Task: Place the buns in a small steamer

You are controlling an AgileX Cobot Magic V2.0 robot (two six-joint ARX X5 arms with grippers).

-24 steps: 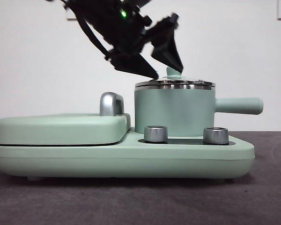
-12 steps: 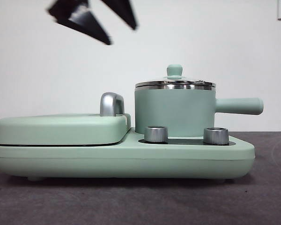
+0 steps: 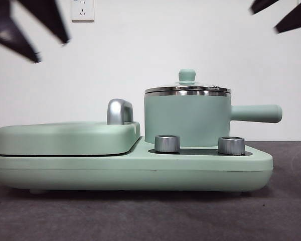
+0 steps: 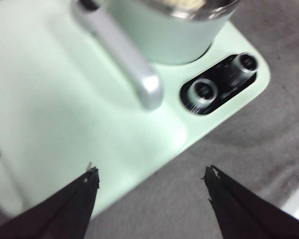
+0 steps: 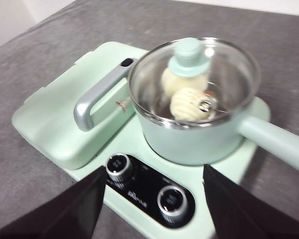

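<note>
Two knobs (image 3: pixel 167 143) are seen nearest, set in the black panel at the front of the green base (image 3: pixel 140 173), which rests on the dark surface (image 3: pixel 150 216). Behind them the steamer (image 3: pixel 186 118) is stood on the base, its long handle (image 3: pixel 256 113) pointed out to one side and its glass lid (image 5: pixel 194 74) seated on the steel rim. To the other side the flat griddle (image 3: pixel 65 138) is closed, its chrome handle (image 3: pixel 119 111) raised beside the steamer.

Both buns (image 5: pixel 187 97) are seen through the lid in the right wrist view, lying inside the steamer, close together and apparently touching; the ridged one is nearer the long handle, the smooth one partly hidden under the lid knob (image 5: pixel 189 57).

Neither hand is near the work. The left hand (image 4: pixel 152 177) is held high over the griddle's edge, its jaws spread wide and nothing between them. The right hand (image 5: pixel 153 174) is held high on the knob side of the steamer, likewise spread and empty. In the front view only dark jaw tips are shown at the two top corners.

The loading step is judged complete, with the lid already on. No further grasp seems called for; at most, both arms are to be drawn clear and parked.
</note>
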